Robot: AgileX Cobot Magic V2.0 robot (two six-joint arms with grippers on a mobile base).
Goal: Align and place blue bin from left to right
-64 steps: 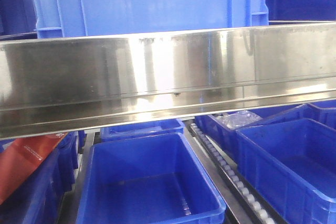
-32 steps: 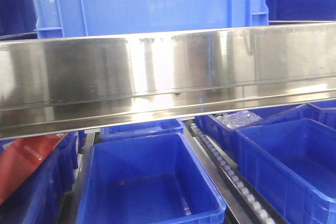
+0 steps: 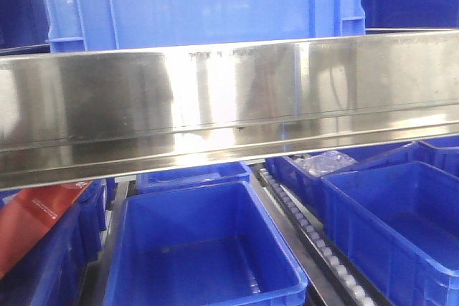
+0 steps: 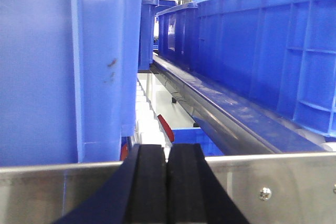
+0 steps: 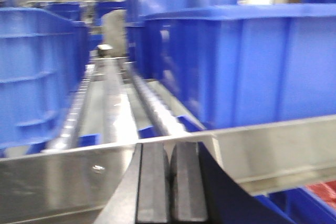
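The blue bin (image 3: 201,1) stands on the upper shelf behind a steel rail (image 3: 229,105); only its lower wall shows in the front view. In the left wrist view a tall smooth blue wall with vertical ribs (image 4: 52,66) rises just left of my left gripper (image 4: 167,182). That gripper sits low behind the rail, shut, with nothing between its black pads. In the blurred right wrist view a thick-rimmed blue bin (image 5: 236,61) stands right of my right gripper (image 5: 170,187), which is also shut and holds nothing. Neither gripper shows in the front view.
Darker open bins (image 3: 204,249) (image 3: 401,220) sit on the lower level, split by a roller track (image 3: 315,249). A red bag (image 3: 36,220) lies at lower left. Other blue bins stand right of the left gripper (image 4: 273,51) and left of the right gripper (image 5: 37,72).
The reflections on the steel rail have drifted slightly to the right. The blue bin and the lower bins stay where they were.
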